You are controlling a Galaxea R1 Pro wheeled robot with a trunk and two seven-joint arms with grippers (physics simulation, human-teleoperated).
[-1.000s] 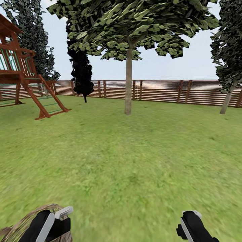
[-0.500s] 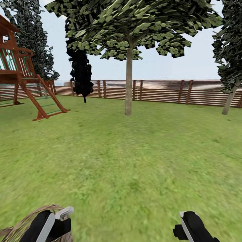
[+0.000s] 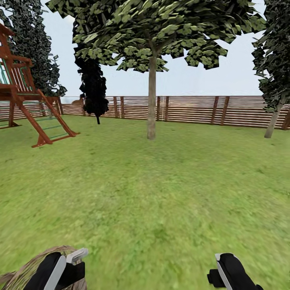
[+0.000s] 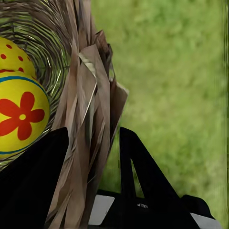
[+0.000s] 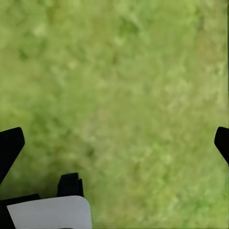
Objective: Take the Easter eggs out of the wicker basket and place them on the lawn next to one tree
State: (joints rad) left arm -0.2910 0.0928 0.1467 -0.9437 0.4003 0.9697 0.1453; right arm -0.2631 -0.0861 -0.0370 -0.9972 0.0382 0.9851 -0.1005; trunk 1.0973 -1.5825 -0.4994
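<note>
Wicker basket (image 4: 90, 119) rim is pinched by the left hand (image 4: 93, 157); right hand (image 5: 114, 143) spread.

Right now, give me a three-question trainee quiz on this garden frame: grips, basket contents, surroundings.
1. True or false: the left gripper has its fingers either side of the round brown wicker basket's rim.
2. What lies in the basket? A) yellow eggs with red and blue markings B) pine cones C) nothing
3. Fill in: the right gripper is open over bare ____.

Key: 1 true; 2 A; 3 lawn.
</note>
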